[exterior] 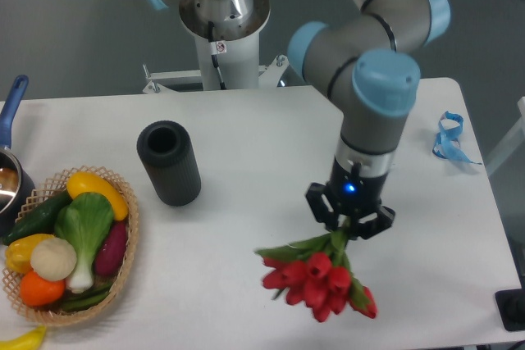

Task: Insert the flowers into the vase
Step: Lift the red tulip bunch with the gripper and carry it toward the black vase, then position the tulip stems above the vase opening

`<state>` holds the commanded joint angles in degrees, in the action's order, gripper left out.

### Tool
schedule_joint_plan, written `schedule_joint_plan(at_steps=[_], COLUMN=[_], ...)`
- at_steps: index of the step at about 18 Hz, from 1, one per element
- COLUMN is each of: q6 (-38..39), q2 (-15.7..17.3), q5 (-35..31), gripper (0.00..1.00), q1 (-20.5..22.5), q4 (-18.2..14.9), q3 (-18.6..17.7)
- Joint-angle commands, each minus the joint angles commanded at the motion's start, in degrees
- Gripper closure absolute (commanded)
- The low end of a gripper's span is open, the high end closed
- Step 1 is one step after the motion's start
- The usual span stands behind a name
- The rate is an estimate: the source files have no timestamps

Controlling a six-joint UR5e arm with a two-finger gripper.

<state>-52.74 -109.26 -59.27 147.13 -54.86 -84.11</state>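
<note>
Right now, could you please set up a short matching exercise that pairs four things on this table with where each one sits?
Things:
1. flowers
2. vase
3. basket
4. blue ribbon

Places:
A. near the table's right edge
B. front left, full of vegetables
C. held by the gripper, heads hanging down
D. standing left of centre, mouth open and empty

Pairs: 1-C, 2-D, 3-B, 4-A

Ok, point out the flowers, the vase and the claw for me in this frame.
flowers (316,280), fixed camera view, on the cluster of red tulip heads.
vase (172,171), fixed camera view, on its ribbed black side wall.
claw (347,234), fixed camera view, between the fingertips, closed on the stems.
</note>
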Motion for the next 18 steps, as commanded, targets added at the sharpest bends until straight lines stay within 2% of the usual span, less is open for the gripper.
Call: schedule_joint_plan(at_steps=[3,7,11,14,18], q6=[0.9,0.9,0.5,0.4,0.1], q2=[1.9,3.8,8.3,10.3,14.6], q5=[5.9,15.6,21.5,32.7,40.9], gripper=[1.0,1.0,1.0,1.0,1.0], q1=[-0.2,-0.5,-0.5,0.3,2.2], q4=[4.0,5.2,5.3,6.9,8.8], q3=[-1.6,-4.8,-10.4,-14.1,-20.3])
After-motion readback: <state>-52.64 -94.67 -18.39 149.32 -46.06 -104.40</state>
